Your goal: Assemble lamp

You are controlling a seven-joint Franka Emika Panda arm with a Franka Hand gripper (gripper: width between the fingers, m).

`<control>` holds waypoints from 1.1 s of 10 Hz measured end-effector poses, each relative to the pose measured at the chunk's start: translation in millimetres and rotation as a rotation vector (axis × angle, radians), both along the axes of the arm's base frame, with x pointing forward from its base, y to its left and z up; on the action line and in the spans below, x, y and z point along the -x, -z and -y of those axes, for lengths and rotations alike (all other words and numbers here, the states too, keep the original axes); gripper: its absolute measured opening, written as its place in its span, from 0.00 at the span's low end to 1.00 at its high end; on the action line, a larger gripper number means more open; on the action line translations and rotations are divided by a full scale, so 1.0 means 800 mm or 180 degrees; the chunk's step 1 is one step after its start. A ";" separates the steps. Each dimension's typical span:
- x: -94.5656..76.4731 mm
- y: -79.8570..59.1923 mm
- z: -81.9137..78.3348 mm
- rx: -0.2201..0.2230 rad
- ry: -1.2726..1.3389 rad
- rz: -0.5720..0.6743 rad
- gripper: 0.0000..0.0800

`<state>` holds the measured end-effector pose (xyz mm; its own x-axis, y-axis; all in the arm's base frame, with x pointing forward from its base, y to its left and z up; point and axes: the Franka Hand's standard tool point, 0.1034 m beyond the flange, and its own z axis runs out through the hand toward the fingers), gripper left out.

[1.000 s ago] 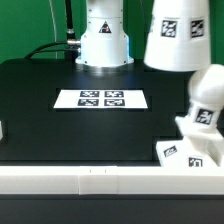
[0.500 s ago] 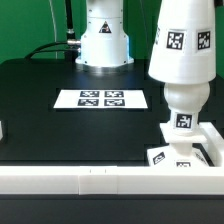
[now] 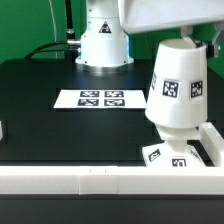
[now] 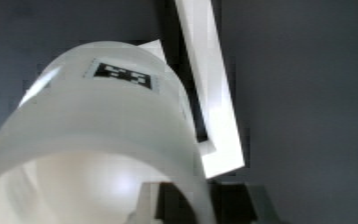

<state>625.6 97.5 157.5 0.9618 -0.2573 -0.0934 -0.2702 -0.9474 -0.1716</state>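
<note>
My gripper (image 3: 188, 40) is shut on the rim of the white tapered shade (image 3: 178, 92) and holds it at the exterior view's right front. The shade hangs low over the flat square base (image 3: 156, 155), whose tagged edge shows under it. The bulb is hidden, covered by the shade. In the wrist view the shade (image 4: 105, 130) fills the left half of the picture, with one tag on its wall. Its wall runs between the two dark fingers (image 4: 165, 205) of my gripper (image 4: 202, 198).
The marker board (image 3: 100, 98) lies mid-table. The arm's white pedestal (image 3: 103, 40) stands at the back. A white rail (image 3: 70, 180) runs along the table's front edge and shows in the wrist view (image 4: 208, 90). A white bracket (image 3: 213, 140) stands beside the base.
The shade was high and upright above the bulb. Now it has come down over the bulb, which no longer shows.
</note>
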 end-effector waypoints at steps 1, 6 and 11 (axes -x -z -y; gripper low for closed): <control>0.003 0.006 -0.001 0.0007 -0.0002 0.0000 0.06; 0.002 0.008 0.001 0.0010 -0.0005 0.0021 0.06; 0.007 -0.036 -0.001 -0.0030 -0.0060 -0.0386 0.75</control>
